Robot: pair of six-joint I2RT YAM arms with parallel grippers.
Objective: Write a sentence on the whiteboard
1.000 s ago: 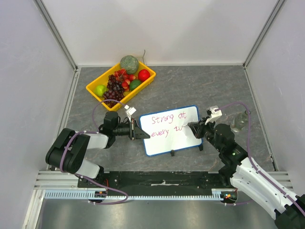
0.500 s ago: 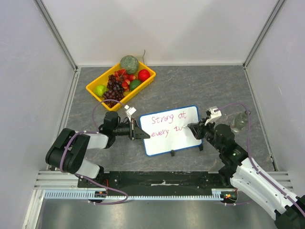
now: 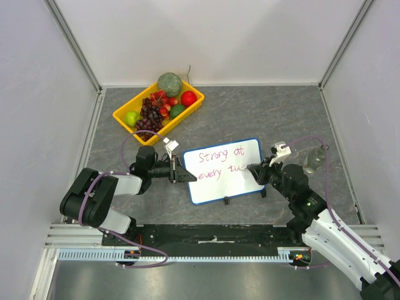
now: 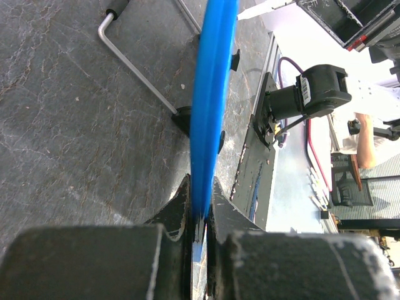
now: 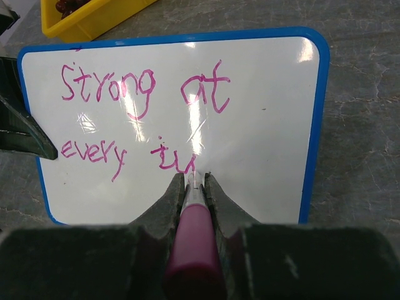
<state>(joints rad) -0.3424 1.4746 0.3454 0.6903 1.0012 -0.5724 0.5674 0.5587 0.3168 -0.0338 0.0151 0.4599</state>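
The whiteboard [image 3: 219, 187], white with a blue rim, stands tilted on the grey table. The sentence [image 3: 219, 164] in pink marker reads "Strong at" over "every tu" [image 5: 144, 87]. My left gripper [image 3: 186, 175] is shut on the board's left blue rim [image 4: 212, 94], with the jaws [image 4: 201, 181] pinching it edge-on. My right gripper [image 3: 252, 169] is shut on a pink marker [image 5: 192, 244]. The marker's tip touches the board [image 5: 262, 156] just right of "tu", between the fingertips [image 5: 195, 177].
A yellow tray [image 3: 199, 95] of fruit sits at the back left. A clear glass [image 3: 314, 159] stands right of my right arm. The board's wire stand [image 4: 134, 65] and black feet [image 3: 226, 200] rest on the table. Grey walls enclose the table.
The marker tip has crept slightly right along the second line, lengthening the last stroke of "tu". My left gripper and the board have not moved.
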